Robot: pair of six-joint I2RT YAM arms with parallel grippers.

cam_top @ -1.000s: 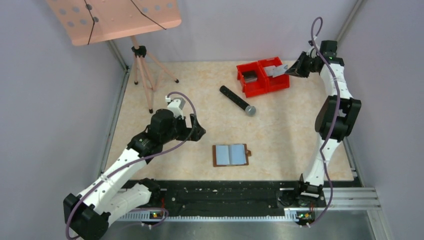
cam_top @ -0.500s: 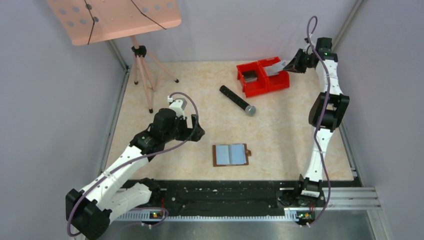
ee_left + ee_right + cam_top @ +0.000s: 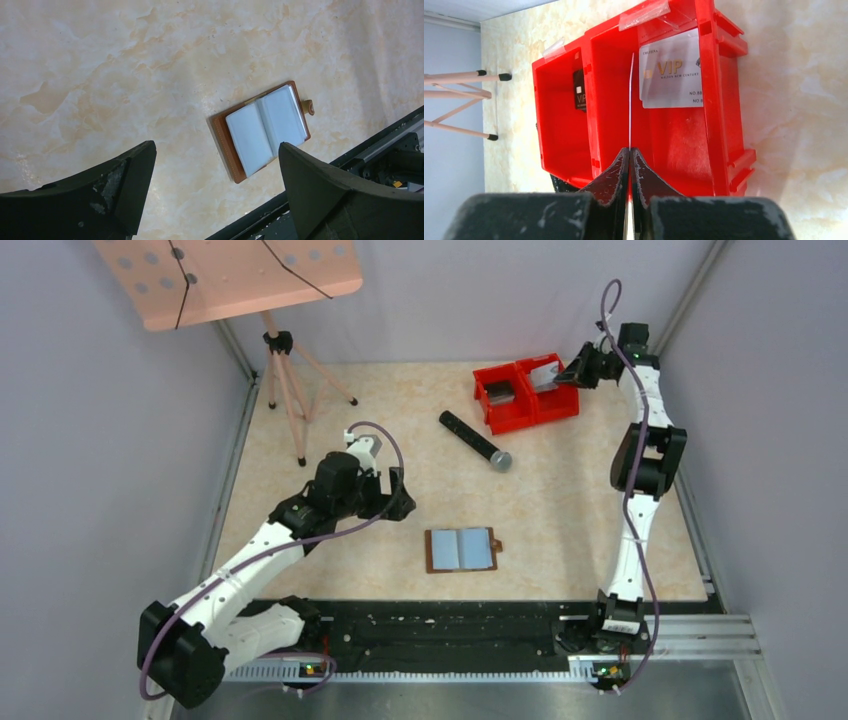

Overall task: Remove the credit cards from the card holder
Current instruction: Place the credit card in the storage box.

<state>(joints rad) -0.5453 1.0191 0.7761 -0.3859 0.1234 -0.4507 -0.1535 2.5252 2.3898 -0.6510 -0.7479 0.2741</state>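
The card holder (image 3: 461, 550) lies open on the table, a brown leather cover with grey-blue pockets facing up and a small tab on its right edge. My left gripper (image 3: 400, 496) hovers to its left, open and empty; in the left wrist view the card holder (image 3: 260, 131) shows beyond the left gripper (image 3: 216, 147). My right gripper (image 3: 573, 374) is shut on a thin credit card (image 3: 630, 100), seen edge-on over the red twin bins (image 3: 674, 135). A silver VIP card (image 3: 671, 75) lies in the right bin and a black card (image 3: 579, 90) in the left bin.
A black cylinder with a grey tip (image 3: 476, 441) lies between the red bins (image 3: 508, 412) and the card holder. A tripod stand (image 3: 285, 380) with a pink perforated board is at the back left. A black rail (image 3: 450, 625) runs along the near edge.
My right arm has carried the held card leftwards over the right bin. My left arm has shifted a little to the right, its jaws still wide.
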